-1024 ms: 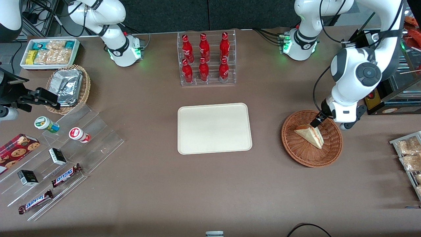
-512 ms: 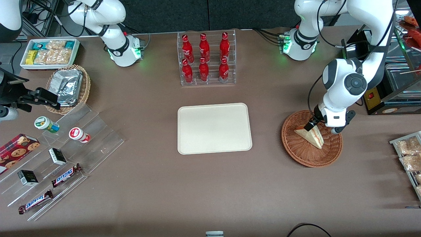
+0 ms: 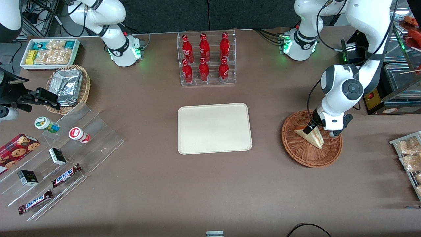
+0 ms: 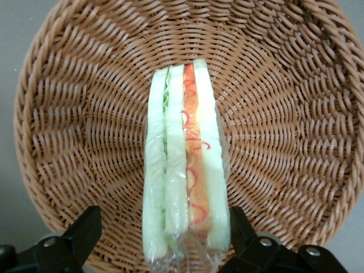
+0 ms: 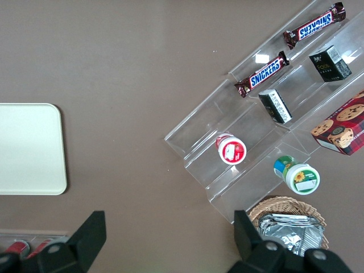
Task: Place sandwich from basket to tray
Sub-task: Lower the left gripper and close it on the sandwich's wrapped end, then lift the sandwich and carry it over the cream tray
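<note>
Brown tabletop, tray (image 3: 214,128) bare at middle. Sandwich (image 4: 186,165) not yet moved: lies in basket (image 4: 68,131), wrapped, cut edge up. Gripper (image 4: 165,239) low over basket, fingers (image 4: 85,230) apart, one each side of sandwich's near end; one finger just beside wrap, other with clear gap. No clamp yet, by look of it. Judged stage: reach done, grasp pending. Left to do: close on sandwich, lift clear of basket rim, carry toward parked arm's end, set down on tray.
</note>
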`<state>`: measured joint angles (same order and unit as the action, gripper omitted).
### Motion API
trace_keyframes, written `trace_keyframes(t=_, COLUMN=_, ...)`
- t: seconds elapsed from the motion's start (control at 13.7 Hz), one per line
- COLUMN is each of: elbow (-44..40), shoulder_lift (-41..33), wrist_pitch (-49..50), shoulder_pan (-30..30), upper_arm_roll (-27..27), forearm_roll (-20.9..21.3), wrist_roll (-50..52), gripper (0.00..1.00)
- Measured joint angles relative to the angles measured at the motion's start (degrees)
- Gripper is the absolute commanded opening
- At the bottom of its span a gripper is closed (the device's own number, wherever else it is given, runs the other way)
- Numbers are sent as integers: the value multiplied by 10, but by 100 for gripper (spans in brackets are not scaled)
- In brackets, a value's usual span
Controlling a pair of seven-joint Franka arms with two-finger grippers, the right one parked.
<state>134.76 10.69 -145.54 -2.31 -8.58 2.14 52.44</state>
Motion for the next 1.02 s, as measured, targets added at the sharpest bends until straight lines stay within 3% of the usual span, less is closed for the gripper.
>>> trace_keyframes(t=0.22, elbow=-1, shoulder_lift=12, wrist_pitch=-17, shoulder_pan=0, upper_arm_roll=0, forearm_roll=0, wrist_roll=5, gripper=25)
trace_keyframes(t=0.37, elbow=-9, shoulder_lift=13, wrist_pitch=-20, shoulder_pan=-1, upper_arm_roll=2, forearm_roll=0, wrist_roll=8, gripper=5)
trace_keyframes(t=0.66, elbow=-61, shoulder_lift=14, wrist_pitch=34, shoulder_pan=-1, upper_arm_roll=6, forearm_roll=1, wrist_roll=9, gripper=1)
trace_keyframes(t=1.02, elbow=-187, shoulder_lift=0, wrist_pitch=253, shoulder_pan=22, upper_arm_roll=-12, forearm_roll=26, wrist_roll=10, gripper=1)
